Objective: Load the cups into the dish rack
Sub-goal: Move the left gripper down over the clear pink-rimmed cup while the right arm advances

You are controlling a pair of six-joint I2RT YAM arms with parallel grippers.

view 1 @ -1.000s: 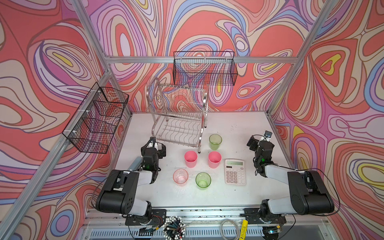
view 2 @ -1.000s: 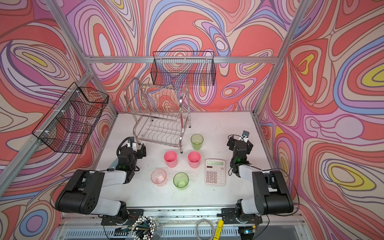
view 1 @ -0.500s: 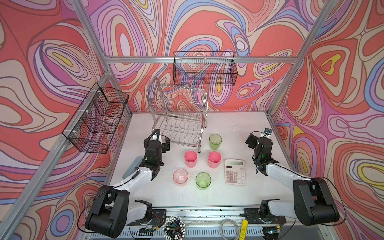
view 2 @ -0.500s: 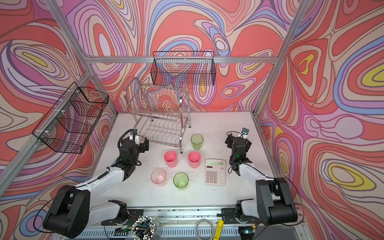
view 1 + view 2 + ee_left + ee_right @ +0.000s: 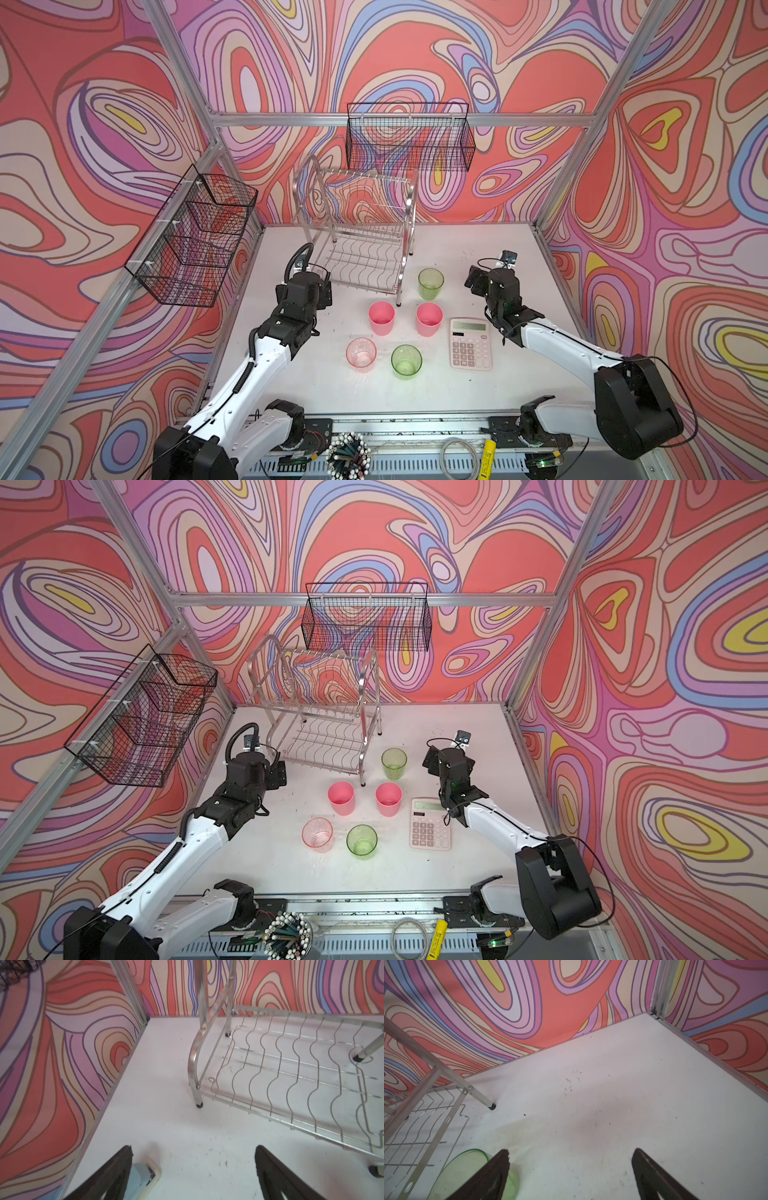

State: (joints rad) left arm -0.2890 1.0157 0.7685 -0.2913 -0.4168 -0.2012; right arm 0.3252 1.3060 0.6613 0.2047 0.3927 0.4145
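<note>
You have not put any cup away yet. The silver dish rack [image 5: 359, 266] stands at the back of the white table [image 5: 457, 245], and both of its shelves are bare in both top views.

All five cups stand upright on the table in front of the rack. The back green cup [image 5: 430, 283] is just beside the rack's front leg. The left pink cup [image 5: 381, 318] and the right pink cup [image 5: 429, 318] stand side by side near that leg. Closer to you are the clear pinkish cup [image 5: 361, 354] and the front green cup [image 5: 406, 361]. A pink calculator [image 5: 470, 343] lies beside them. It is not part of the job.

Your left gripper [image 5: 193, 1151] is spread wide open and holds nothing. It points at the rack's near corner. Your right gripper [image 5: 571, 1153] is wide open and empty too, with the back green cup just beside one finger.

So the whole job is left to do, I think: five cups to pick up and set in the rack. That green cup looks like the easiest one to start with.
</note>
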